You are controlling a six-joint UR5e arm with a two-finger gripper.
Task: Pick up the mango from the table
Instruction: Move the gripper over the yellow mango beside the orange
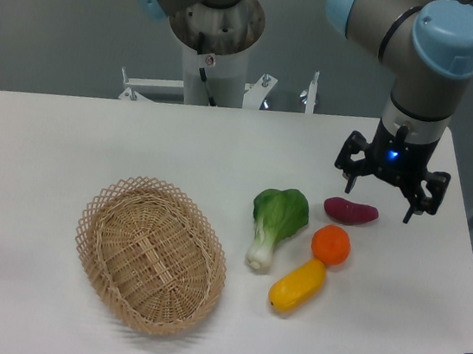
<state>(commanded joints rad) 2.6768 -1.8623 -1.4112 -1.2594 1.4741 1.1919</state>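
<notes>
The mango point(297, 286) lies on the table point(66, 146), its long axis slanting from lower left up to the orange point(331, 244) it touches. The gripper point(379, 198) hangs above the sweet potato point(350, 211), fingers point(350, 181) spread wide, holding nothing.

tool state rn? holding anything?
Tool: open, holding nothing, up near the sweet potato. Mango lies untouched on the table.

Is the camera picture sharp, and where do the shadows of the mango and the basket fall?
Camera view: fairly sharp, evenly lit, no strong glare on the table; the mango and the basket cast soft, faint shadows at their lower edges; the gripper shows a small blue light.
</notes>
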